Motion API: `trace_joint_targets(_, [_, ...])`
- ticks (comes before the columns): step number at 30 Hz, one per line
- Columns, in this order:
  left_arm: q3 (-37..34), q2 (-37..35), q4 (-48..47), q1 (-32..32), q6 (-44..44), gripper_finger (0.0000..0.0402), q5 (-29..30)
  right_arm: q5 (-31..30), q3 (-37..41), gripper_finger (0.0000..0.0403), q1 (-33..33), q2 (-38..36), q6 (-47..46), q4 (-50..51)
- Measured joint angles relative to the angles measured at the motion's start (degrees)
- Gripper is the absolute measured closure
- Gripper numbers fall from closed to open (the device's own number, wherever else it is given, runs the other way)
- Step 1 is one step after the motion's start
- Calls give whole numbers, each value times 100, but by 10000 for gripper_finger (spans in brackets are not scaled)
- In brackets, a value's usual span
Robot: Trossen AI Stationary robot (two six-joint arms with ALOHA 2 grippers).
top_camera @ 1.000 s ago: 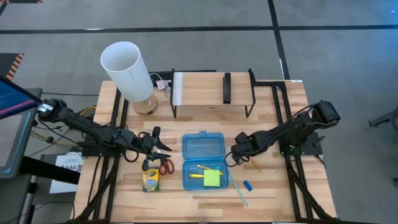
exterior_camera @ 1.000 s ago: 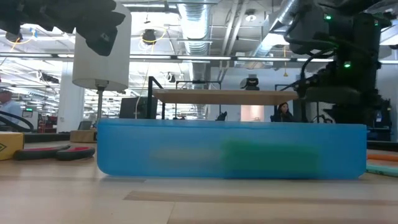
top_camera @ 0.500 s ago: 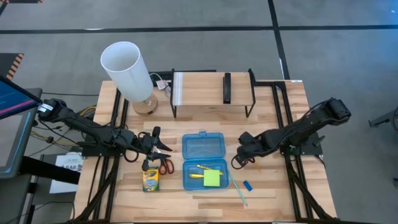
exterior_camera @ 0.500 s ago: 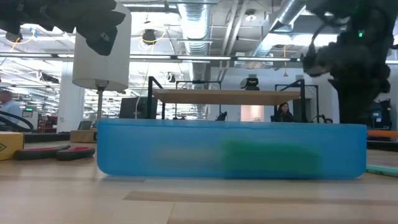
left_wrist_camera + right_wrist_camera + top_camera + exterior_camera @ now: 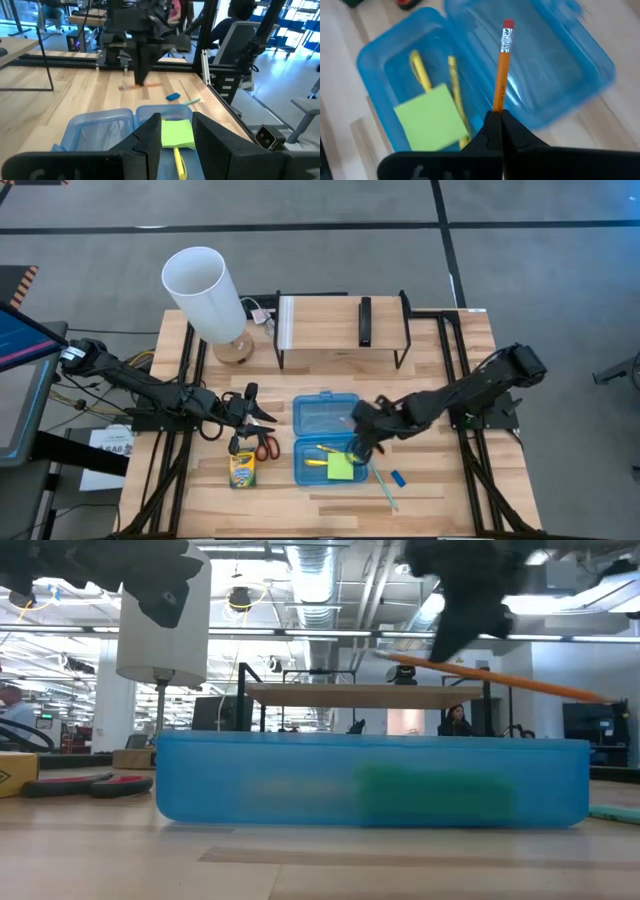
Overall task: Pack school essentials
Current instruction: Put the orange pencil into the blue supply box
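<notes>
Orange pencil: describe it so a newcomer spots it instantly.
Find the open translucent blue case at the table's centre. The right gripper, shut, holds the orange pencil above it. Unlike the yellow markers lying inside, it is off the table and has a red eraser tip.

The open blue case sat mid-tabletop, and the right gripper with its orange pencil hung over the case's right edge, blocking entry from that side. On the case's left, the scissors, crayon box and left gripper crowded the approach. Behind stood the wire shelf and lamp. The front strip of tabletop lay free.
</notes>
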State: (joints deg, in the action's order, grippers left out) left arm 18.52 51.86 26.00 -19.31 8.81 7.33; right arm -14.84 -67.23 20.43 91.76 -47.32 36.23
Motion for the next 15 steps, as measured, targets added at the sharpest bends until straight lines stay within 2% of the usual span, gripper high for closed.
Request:
trace_joint_targets(7, [-2,0,0,0,-1,304,0,513,-1433,403,-81,1332,1596,19])
trace_joint_targets(10, [-2,0,-17,0,-1,304,-1,623,-2046,403,-81,1881,2278,242])
trace_joint_targets(15, [-2,0,-47,0,-1,304,-2,730,-2947,403,-103,2662,2784,1036])
